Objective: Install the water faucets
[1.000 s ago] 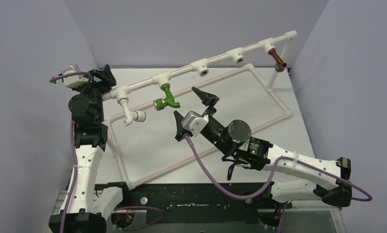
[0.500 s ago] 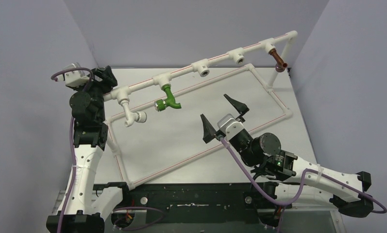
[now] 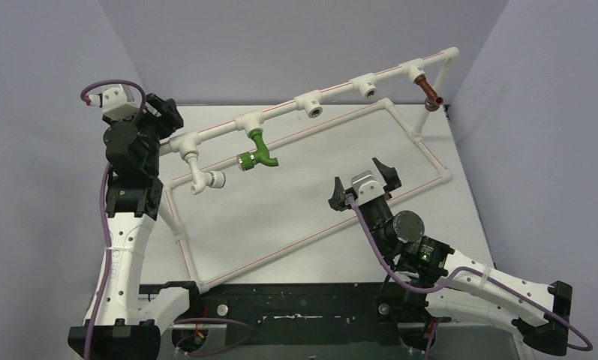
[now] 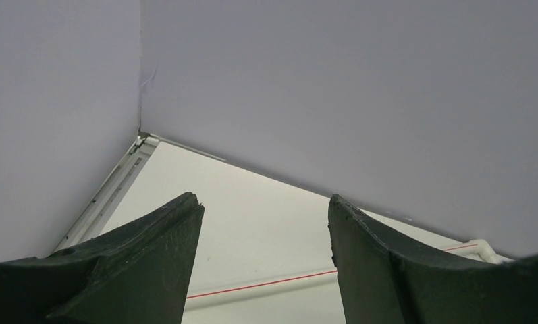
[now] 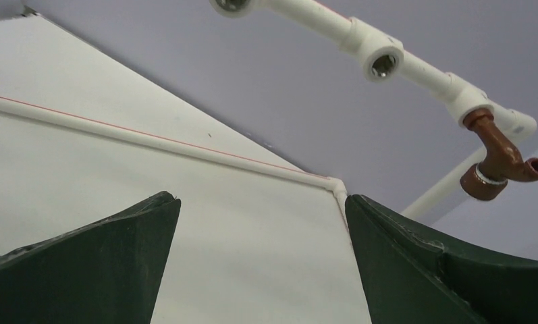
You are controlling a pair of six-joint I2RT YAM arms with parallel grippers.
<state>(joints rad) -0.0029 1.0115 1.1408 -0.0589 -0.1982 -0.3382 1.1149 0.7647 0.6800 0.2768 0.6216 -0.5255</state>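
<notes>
The green tap [image 3: 256, 154] hangs on the pipe [image 3: 337, 91], left of its middle, and the brown tap [image 3: 431, 91] is at its right corner. Both look fitted. Your left gripper [image 4: 262, 206] and right gripper [image 5: 262, 202] are open and empty, so next just park them.

Left arm [image 3: 123, 255], right arm [image 3: 498, 285]: white plastic link shells, black round joint housings. Purple cable [image 3: 365, 229] loops along each. Left pincer [image 4: 266, 209], right pincer [image 5: 262, 202]: dark wedge fingers [image 5: 97, 270], pointed tips. Small green light [image 3: 425, 255] on right wrist.
</notes>
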